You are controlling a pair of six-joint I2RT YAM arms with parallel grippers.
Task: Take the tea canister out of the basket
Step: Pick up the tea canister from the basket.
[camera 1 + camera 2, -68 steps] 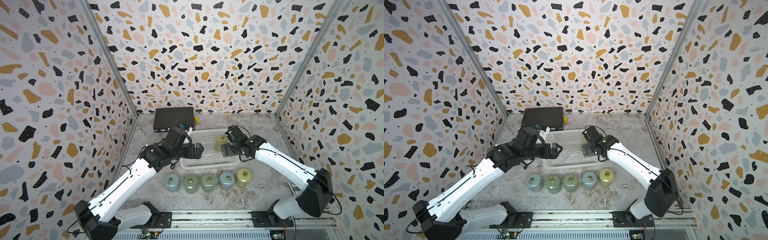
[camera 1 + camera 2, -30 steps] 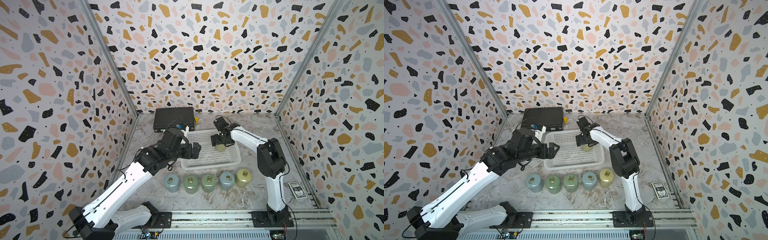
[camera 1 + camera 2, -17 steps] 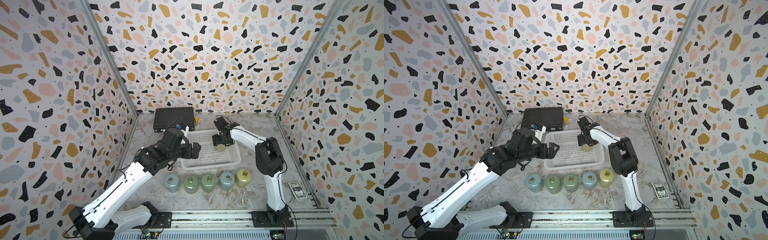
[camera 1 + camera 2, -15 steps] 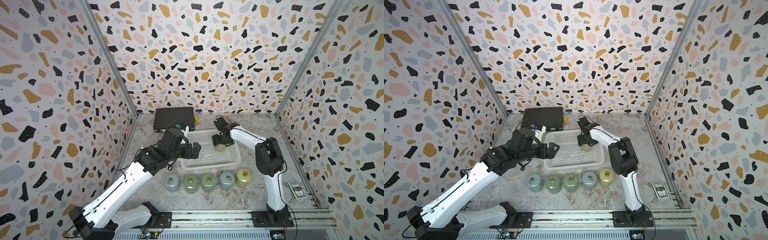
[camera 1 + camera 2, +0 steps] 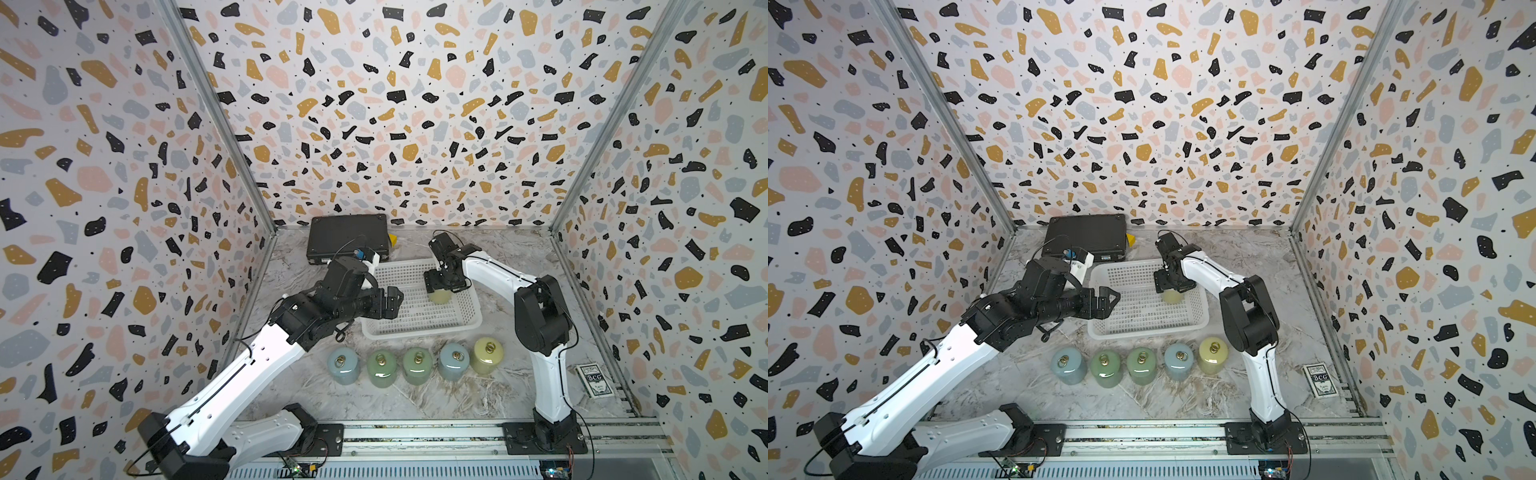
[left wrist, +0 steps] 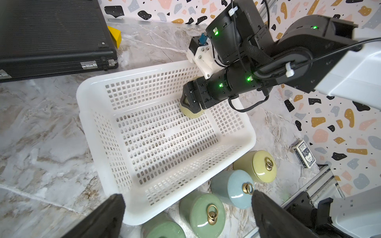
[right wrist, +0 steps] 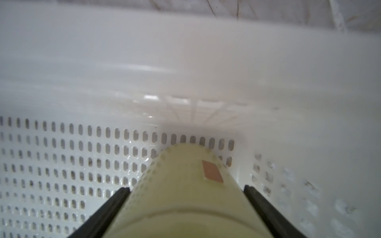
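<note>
Looking down now, and there's one pale yellow tea canister [image 5: 439,297] inside the basket [image 5: 419,332], standing near its far right corner, smooth and rounded with a small tan rectangle on its side in the right wrist view. The right gripper [image 5: 444,286] comes at it from above, one black finger [image 7: 115,204] flush against each side, clamped on the glossy body. One basket only: white plastic, rectangular, with a flared rim and walls and floor punched full of little slots. Out in front of it on the marbled table [image 5: 457,399], count a row of five jars [image 5: 417,365], two blue-grey, two green and one yellow at the right end, all glazed and shiny, each lid topped with a brass ring. The left gripper [image 5: 1106,304] hangs over the basket's left rim with its fingers spread wide, holding nothing. Behind sits one flat black case [image 5: 347,239], ribbed on top, with one yellow block [image 5: 392,239] just beside it. One box of cards [image 5: 592,380] lies near the right wall.
</note>
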